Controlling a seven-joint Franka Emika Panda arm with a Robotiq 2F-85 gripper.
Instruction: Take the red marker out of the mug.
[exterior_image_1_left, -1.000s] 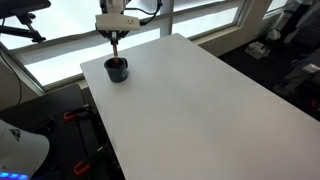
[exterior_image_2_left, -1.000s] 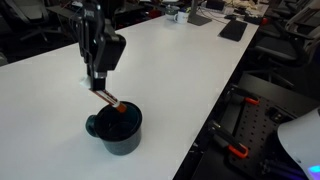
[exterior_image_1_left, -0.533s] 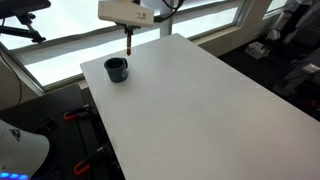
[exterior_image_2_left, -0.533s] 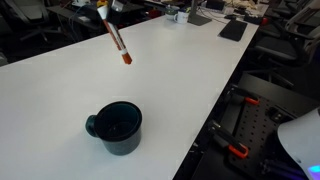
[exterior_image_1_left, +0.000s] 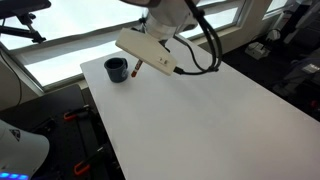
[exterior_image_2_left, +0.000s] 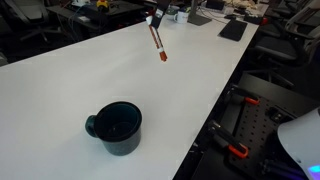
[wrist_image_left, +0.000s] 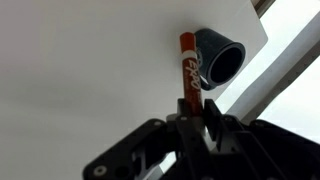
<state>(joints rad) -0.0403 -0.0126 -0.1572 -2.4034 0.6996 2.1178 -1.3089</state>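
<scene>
Claw (wrist_image_left: 198, 108): pressed onto the red marker (wrist_image_left: 187, 72) and pinching it by one end. The rest of the barrel juts out past the fingertips.

Red marker: held in the air above the tabletop (exterior_image_1_left: 205, 120), touching nothing but the claw. In an exterior view it hangs tilted (exterior_image_2_left: 158, 42), free end lowest, well apart from the mug. The wrist view shows white lettering along the barrel.

Mug (exterior_image_2_left: 118, 127): dark and squat, standing upright near a corner of the tabletop. Its mouth is open, and no marker shows inside. In the wrist view it lies just beyond the marker's free end (wrist_image_left: 220, 58), though the exterior views place the two clearly apart.

Task status, judged: the marker is clear of the mug, so the removal looks done in substance. What remains is to set the marker down or keep holding it.

Handling, judged:
- Weight and stiffness: the marker is light and stiff, and should not bend or break under a firm pinch.
- Surface: the smooth round plastic barrel is probably slippery.
- Risk: held by one end, it may pivot or slide between the pads.
- Best hold: across the barrel nearer its middle, with steady pressure.

Mug, judged: heavier and stable, and unlikely to shift unless struck.
</scene>
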